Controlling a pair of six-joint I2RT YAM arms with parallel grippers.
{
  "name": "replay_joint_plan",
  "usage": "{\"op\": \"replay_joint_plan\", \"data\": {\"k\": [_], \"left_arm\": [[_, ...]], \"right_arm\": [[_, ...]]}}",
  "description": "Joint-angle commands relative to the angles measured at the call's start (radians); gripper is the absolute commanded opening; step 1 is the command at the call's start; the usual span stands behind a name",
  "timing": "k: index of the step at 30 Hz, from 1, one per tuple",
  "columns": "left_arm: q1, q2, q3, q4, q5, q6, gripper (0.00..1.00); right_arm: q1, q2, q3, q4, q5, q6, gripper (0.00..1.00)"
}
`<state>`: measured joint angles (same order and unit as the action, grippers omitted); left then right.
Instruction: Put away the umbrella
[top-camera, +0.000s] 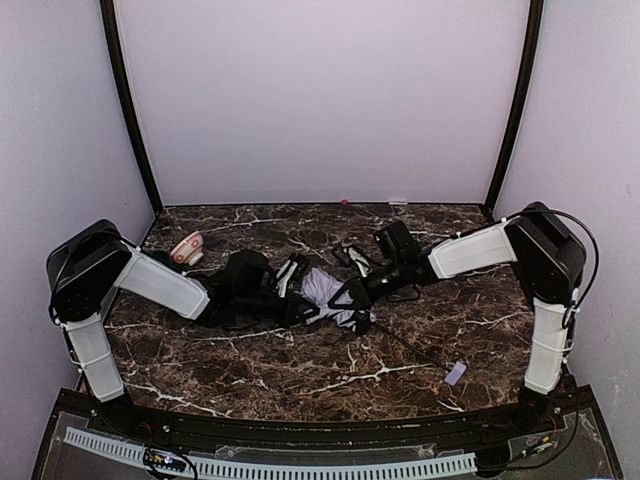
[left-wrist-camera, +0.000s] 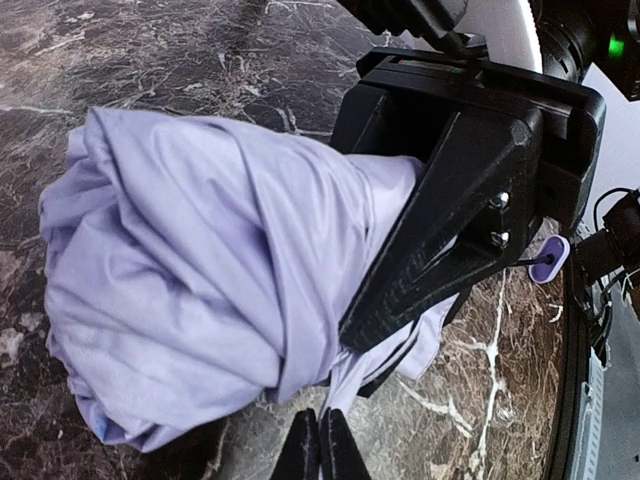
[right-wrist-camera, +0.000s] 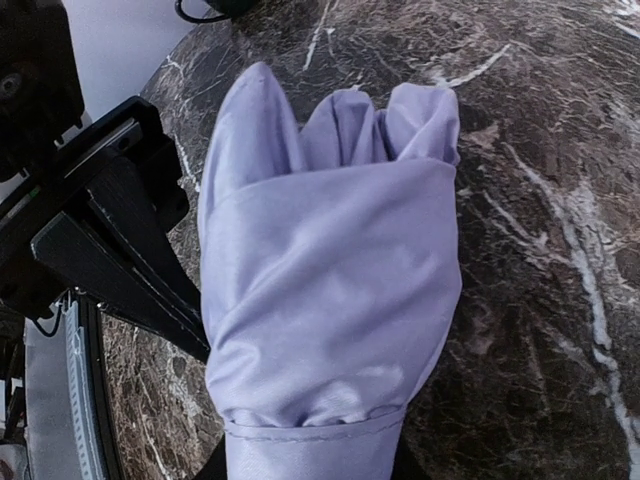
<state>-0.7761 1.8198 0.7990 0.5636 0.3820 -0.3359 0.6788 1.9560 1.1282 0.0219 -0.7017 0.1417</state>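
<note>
Left end effector (left-wrist-camera: 320, 420): closed, fingertips pressed together at the lower edge of the bundled canopy (left-wrist-camera: 200, 260); cannot tell whether any fabric is pinched between them; it sits between the bowl (top-camera: 187, 248) and the canopy
Right end effector (top-camera: 355, 292): clamped partway closed on the canopy, one black finger lying across the fabric in the left wrist view; it grips the end of the bundle that faces away from the bowl
Umbrella (top-camera: 325, 290): collapsed, resting on the bench (top-camera: 300, 380) well to the right of the bowl and a little nearer the arm bases; pale lavender cloth gathered in loose folds, black showing beneath
Shaft (top-camera: 410, 345): thin and black, running along the bench from the canopy away from the bowl, toward the near edge
Knob handle (top-camera: 455, 373): small, lavender, at the shaft's end, the part of the umbrella farthest from the bowl
Bowl: red-patterned, tipped on its side beside the left forearm, apart from the umbrella
</note>
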Motion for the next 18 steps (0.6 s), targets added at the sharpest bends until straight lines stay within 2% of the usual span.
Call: {"op": "replay_joint_plan", "data": {"k": [1, 8, 11, 12, 14, 15, 18], "left_arm": [[0.05, 0.053, 0.075, -0.144, -0.061, -0.031, 0.0], [0.081, 0.16, 0.181, -0.298, -0.022, -0.046, 0.0], [0.088, 0.189, 0.212, -0.345, -0.015, -0.038, 0.0], [0.09, 0.2, 0.222, -0.357, -0.009, -0.037, 0.0], [0.09, 0.207, 0.229, -0.364, 0.009, -0.031, 0.0], [0.09, 0.205, 0.231, -0.363, 0.016, -0.028, 0.0], [0.09, 0.203, 0.231, -0.363, 0.024, -0.019, 0.0]], "right_arm": [[-0.064, 0.043, 0.018, -0.062, 0.064, -0.013, 0.31], [-0.076, 0.09, 0.063, -0.128, 0.114, -0.052, 0.55], [-0.081, 0.074, 0.054, -0.132, 0.142, -0.057, 0.68], [-0.082, 0.066, 0.056, -0.14, 0.145, -0.064, 0.74], [-0.082, 0.044, 0.058, -0.157, 0.154, -0.079, 0.96], [-0.081, 0.028, 0.056, -0.16, 0.16, -0.092, 0.99], [-0.078, -0.028, 0.034, -0.141, 0.187, -0.109, 1.0]]}}
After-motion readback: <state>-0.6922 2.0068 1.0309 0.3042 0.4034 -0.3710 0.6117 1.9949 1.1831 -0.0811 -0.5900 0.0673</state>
